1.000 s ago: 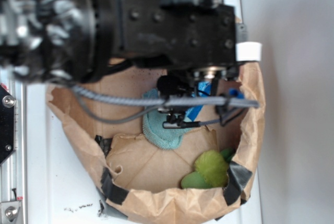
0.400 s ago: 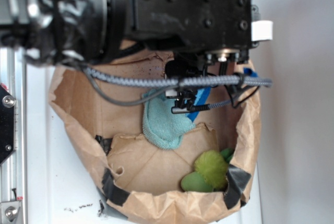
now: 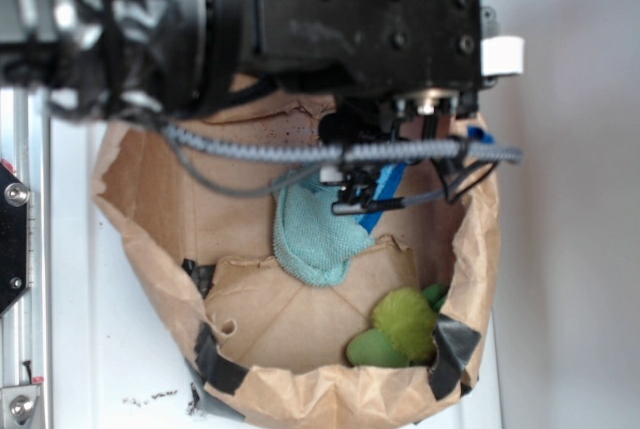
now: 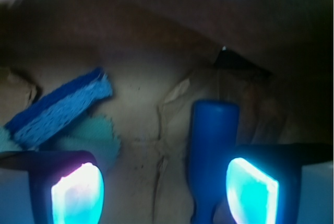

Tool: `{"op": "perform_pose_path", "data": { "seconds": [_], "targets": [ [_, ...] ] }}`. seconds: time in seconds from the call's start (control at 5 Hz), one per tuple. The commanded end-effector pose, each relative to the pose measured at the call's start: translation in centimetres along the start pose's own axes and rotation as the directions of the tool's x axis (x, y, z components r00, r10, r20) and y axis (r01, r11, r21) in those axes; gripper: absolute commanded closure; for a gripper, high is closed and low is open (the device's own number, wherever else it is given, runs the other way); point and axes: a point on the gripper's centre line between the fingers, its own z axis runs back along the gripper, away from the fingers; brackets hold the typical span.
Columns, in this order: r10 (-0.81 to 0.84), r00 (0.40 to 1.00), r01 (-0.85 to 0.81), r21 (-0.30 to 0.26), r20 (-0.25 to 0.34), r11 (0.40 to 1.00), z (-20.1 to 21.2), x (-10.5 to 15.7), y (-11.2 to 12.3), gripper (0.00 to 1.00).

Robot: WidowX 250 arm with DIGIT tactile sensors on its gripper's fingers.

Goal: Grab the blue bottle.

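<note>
The blue bottle [image 4: 211,145] lies on the brown paper floor in the wrist view, lengthwise between my fingers and close to the right fingertip [image 4: 253,190]. My gripper [image 4: 164,192] is open, with both glowing pads apart and nothing pinched. In the exterior view the gripper [image 3: 360,187] hangs low inside the paper bag, and a strip of the blue sponge [image 3: 388,181] shows beneath it, the bottle hidden by the arm and cables.
A flat blue sponge [image 4: 57,109] and a teal cloth [image 4: 99,138] lie left of the bottle; the teal cloth [image 3: 315,239] spreads mid-bag. Green plush items [image 3: 403,324] sit at the front right. The crumpled bag wall [image 3: 300,394] rings everything.
The arm has shifted right and toward the bag's back since a second ago. In the last half second it has barely moved. The jaws stay open.
</note>
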Motion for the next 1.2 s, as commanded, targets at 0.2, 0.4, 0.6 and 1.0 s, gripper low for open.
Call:
{"op": "perform_pose_path", "data": {
  "seconds": [0.2, 0.4, 0.6, 1.0],
  "targets": [
    [-0.022, 0.994, 0.022, -0.003, 0.105, 1.0, -0.3, -2.1, 4.2, 0.0],
    [-0.023, 0.992, 0.017, 0.052, 0.128, 0.998, -1.6, -2.6, 3.5, 0.0],
    [-0.01, 0.991, 0.001, 0.065, 0.133, 0.998, -2.1, -2.4, 3.5, 0.0],
    [0.033, 0.988, -0.049, 0.105, 0.151, 0.993, -4.2, -0.6, 2.8, 0.0]
  ]
}}
